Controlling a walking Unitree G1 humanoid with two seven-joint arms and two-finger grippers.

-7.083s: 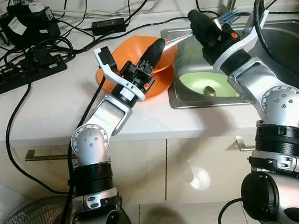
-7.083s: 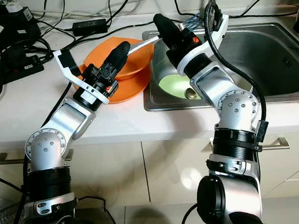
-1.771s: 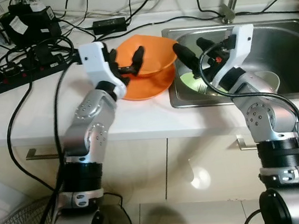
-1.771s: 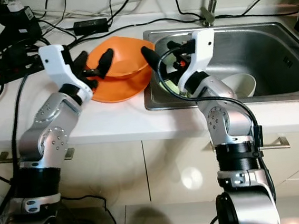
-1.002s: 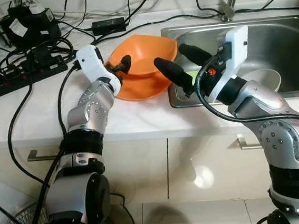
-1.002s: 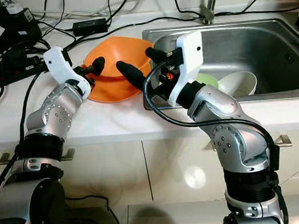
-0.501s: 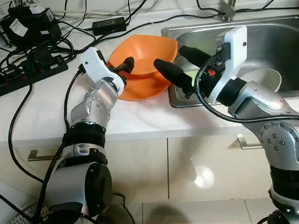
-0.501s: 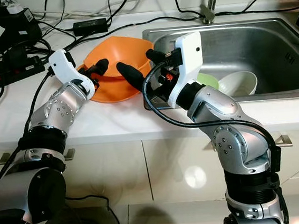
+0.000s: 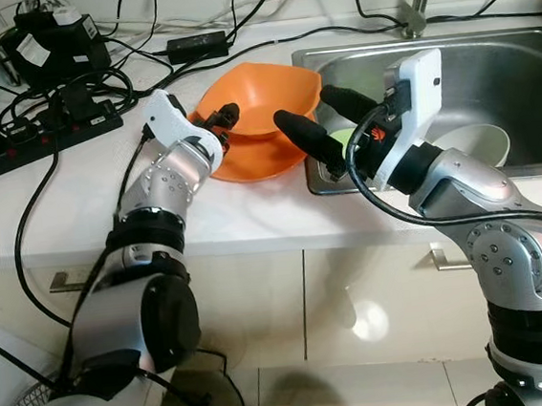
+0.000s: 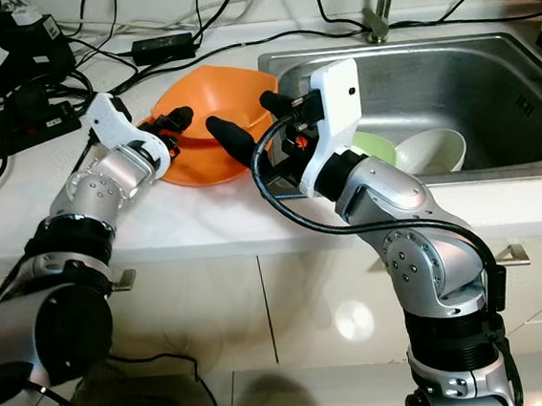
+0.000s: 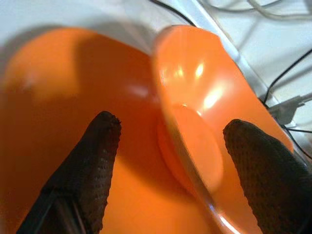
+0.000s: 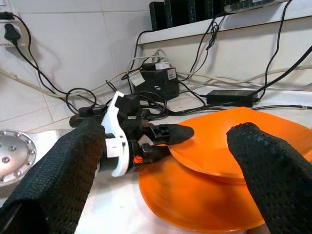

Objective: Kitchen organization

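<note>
In the last second the left gripper [image 9: 228,121] has stayed at the near rim of the orange bowl [image 9: 261,98], while the right gripper [image 9: 326,126] holds still on the sink [image 9: 517,64] side, so a two-sided hold seems prepared. The bowl sits tilted on the orange plate [image 9: 257,161] on the counter [image 9: 79,202]. Its rim passes between the left fingers [image 11: 100,146], which are spread wide and not closed. The right fingers [image 12: 73,165] are also wide, near the bowl and holding nothing.

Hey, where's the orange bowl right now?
The orange bowl sits tilted on the orange plate on the white counter, just left of the sink. The open left pincer straddles its rim.
</note>
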